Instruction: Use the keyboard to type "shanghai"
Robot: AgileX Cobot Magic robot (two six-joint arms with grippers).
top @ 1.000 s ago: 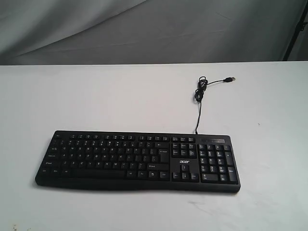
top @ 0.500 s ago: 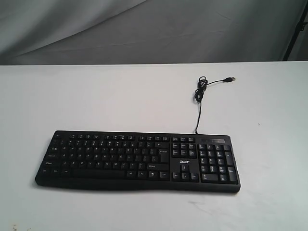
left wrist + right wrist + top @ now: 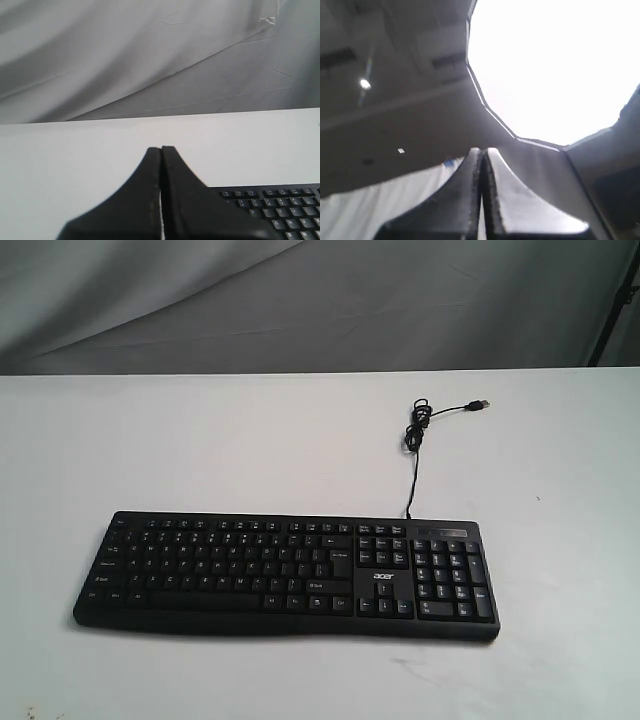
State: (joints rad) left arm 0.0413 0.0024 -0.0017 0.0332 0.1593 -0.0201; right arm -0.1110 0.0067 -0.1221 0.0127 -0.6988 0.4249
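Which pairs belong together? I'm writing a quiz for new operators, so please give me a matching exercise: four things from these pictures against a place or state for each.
Things:
1. keyboard
2. USB plug
3. left gripper
4. right gripper

Places or states:
A. shut, aimed up at a ceiling
B. black, lying flat on the white table
C. shut, facing across the table with keyboard keys in its view
D. loose on the table, plugged into nothing

Pairs: 1-B, 2-D, 3-C, 4-A
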